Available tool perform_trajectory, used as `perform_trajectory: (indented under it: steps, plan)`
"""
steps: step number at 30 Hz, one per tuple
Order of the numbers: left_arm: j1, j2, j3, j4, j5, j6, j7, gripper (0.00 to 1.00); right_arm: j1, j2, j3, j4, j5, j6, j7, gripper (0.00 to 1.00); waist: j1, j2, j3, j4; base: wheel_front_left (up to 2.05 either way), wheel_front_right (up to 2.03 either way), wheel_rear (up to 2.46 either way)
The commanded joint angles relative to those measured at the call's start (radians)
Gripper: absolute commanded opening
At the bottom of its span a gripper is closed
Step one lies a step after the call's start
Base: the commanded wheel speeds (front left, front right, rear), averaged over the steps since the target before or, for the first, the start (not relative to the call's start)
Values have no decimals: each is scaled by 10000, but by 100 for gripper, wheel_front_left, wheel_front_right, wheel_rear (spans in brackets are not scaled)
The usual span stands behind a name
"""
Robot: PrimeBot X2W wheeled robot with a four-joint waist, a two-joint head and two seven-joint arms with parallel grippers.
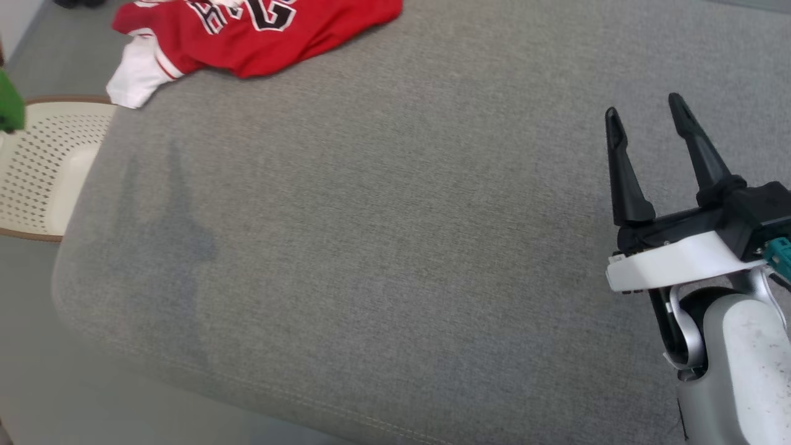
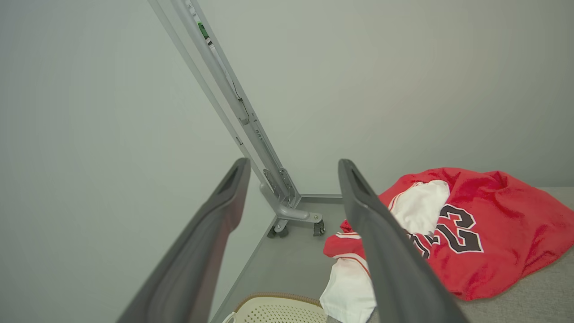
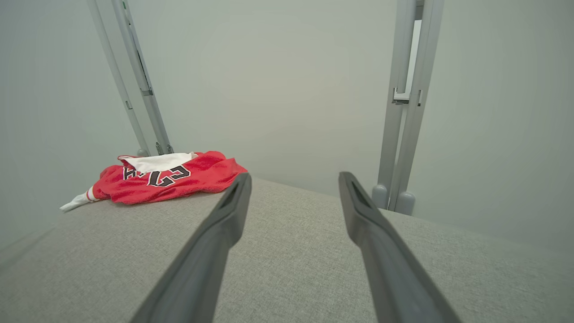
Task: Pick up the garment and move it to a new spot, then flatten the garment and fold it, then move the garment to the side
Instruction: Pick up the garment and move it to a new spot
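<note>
Head view: crumpled red garment [image 1: 259, 37] well apart from wide-parted right gripper [image 1: 643, 105]

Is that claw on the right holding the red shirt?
No, the right gripper is open and empty, while the red shirt lies far off across the grey cushion.

The right gripper [image 1: 643, 105] has two long, black, tapering fingers [image 1: 625, 185] on a black block [image 1: 673, 225], fixed to a white plate [image 1: 673, 262]. A teal connector [image 1: 780, 254] sits at its edge. A silver bracket [image 1: 680, 334] and a black cable [image 1: 660, 318] join the pale grey, speckled forearm [image 1: 741, 371]. The left gripper [image 2: 293, 162] has dark grey fingers, grooved inside.
</note>
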Motion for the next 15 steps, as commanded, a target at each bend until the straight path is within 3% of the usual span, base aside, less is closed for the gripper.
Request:
perform_trajectory:
  steps: [1, 10, 15]
  plan:
    - [-508, 121, 46, 403, -91, -44, 272, 100, -248, -106, -24, -213, -62, -3, 69, 100, 0, 0, 2153, -2014, 0, 0, 0]
    - [-2413, 329, 66, 2423, -930, -352, 2385, 100, -326, -392, -764, -1736, -259, -3, 358, 100, 0, 0, 3719, -2786, 0, 0, 0]
    - [-2699, 351, 132, 3136, -1176, -297, 3162, 100, -127, -425, -1145, -2402, -349, -1, 408, 100, 0, 0, 4075, -2990, 0, 0, 0]
